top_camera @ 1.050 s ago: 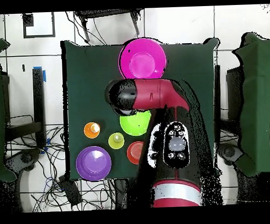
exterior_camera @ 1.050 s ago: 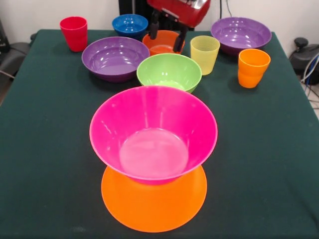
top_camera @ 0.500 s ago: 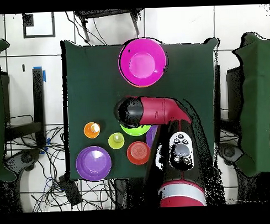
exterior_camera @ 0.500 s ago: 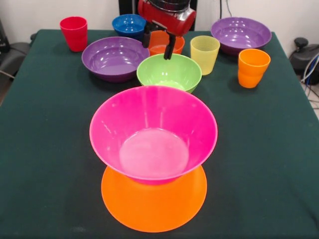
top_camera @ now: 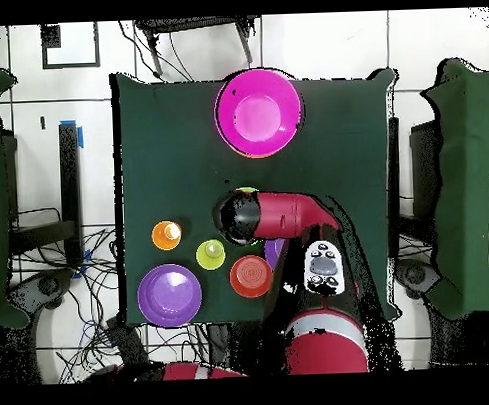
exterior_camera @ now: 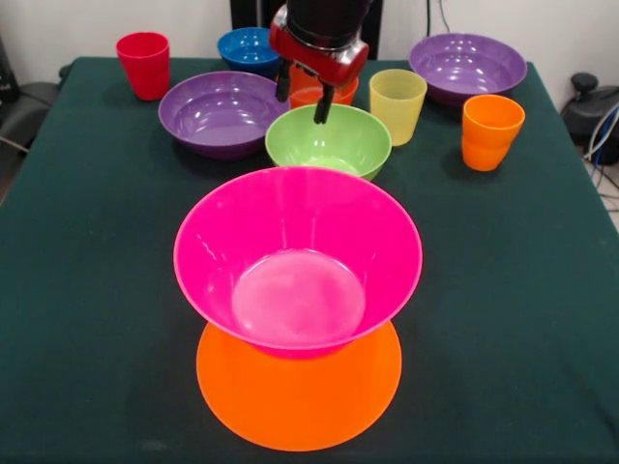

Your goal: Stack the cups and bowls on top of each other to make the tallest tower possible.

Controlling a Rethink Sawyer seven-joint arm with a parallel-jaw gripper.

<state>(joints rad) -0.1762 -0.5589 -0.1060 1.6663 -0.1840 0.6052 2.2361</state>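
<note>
The tower is a hot pink bowl [exterior_camera: 298, 256] [top_camera: 258, 113] standing upright on an upturned large orange bowl [exterior_camera: 300, 396]. Behind it is the lime green bowl [exterior_camera: 334, 145]. My gripper [exterior_camera: 302, 106] hangs open and empty just above that bowl's far rim. It hides most of the small red-orange bowl [exterior_camera: 338, 92] [top_camera: 250, 275]. In the overhead view the arm [top_camera: 284, 214] covers nearly all of the green bowl. Two purple bowls [exterior_camera: 222, 111] [exterior_camera: 468, 66] and a blue bowl [exterior_camera: 251, 46] sit at the back. The red cup [exterior_camera: 143, 64], yellow cup [exterior_camera: 397, 104] and orange cup [exterior_camera: 491, 130] stand upright.
The dark green table [exterior_camera: 87, 290] carries everything. The yellow cup stands close to the right of the green bowl and the left purple bowl close to its left. Beyond the table's right edge lie cables and black gear [exterior_camera: 595, 116].
The gripper has moved backward to the green bowl's far rim and has dropped lower. It stays open. No bowl or cup has shifted.
</note>
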